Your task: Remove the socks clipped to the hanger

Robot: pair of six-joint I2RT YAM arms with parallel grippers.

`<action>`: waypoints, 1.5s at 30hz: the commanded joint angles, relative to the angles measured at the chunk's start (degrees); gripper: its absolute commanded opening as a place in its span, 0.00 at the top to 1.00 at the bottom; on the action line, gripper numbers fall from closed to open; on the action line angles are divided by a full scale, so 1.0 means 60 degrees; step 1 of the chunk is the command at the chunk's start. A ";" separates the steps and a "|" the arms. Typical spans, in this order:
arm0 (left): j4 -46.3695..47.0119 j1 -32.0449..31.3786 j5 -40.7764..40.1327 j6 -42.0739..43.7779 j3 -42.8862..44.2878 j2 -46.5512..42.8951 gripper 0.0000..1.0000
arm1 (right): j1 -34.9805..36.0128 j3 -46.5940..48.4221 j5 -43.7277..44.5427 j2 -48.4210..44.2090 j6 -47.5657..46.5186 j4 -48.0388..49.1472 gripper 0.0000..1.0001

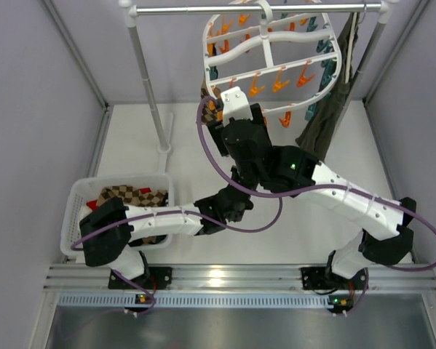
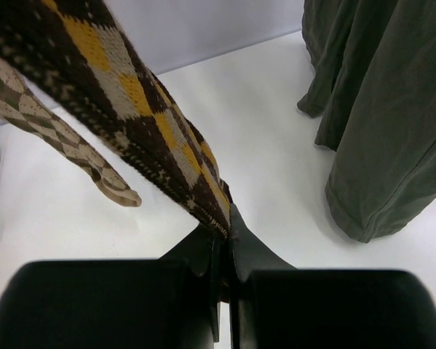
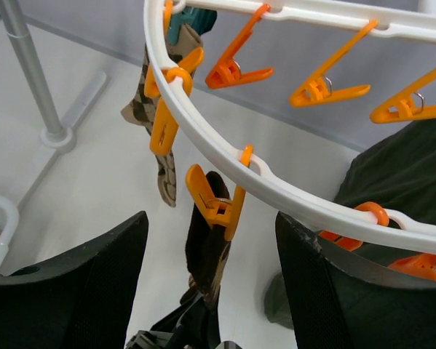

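The white hanger [image 1: 276, 73] hangs from the rail, with orange and teal clips along it. In the left wrist view my left gripper [image 2: 225, 231] is shut on the lower end of a brown-and-yellow argyle sock [image 2: 116, 87] that stretches up and to the left. An orange clip [image 3: 216, 207] on the hanger rim [image 3: 203, 138] pinches that dark sock [image 3: 205, 254] at its top. My right gripper [image 3: 212, 222] stands open with one finger on each side of this clip. A second tan checked sock [image 3: 159, 145] is clipped further left. The left gripper [image 3: 177, 334] shows below.
A large olive-green garment [image 1: 327, 116] hangs to the right of the hanger. A white basket [image 1: 76, 211] at the left holds argyle socks [image 1: 134, 195]. The rack's pole [image 1: 148, 87] and foot [image 1: 163, 150] stand left of the hanger.
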 commanded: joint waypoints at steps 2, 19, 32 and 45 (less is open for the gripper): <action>0.0585 -0.0098 0.0121 -0.0042 0.0306 -0.0162 1.00 | -0.0231 -0.0176 0.0072 -0.0122 0.0201 0.0244 0.32; 0.0571 -0.0420 0.0180 0.0046 0.0408 -0.0088 1.00 | -0.0407 -0.1670 0.1112 -0.0459 -0.1160 0.3744 0.38; 0.0585 -0.0435 0.0048 0.0017 0.0291 0.0029 1.00 | -0.0597 -0.1729 0.1097 -0.0312 -0.1484 0.4127 0.77; 0.0295 -0.0333 -0.0756 -0.1459 -0.1799 -0.1346 1.00 | -0.0920 -0.2241 -0.0498 -0.1014 -0.0430 0.3760 0.80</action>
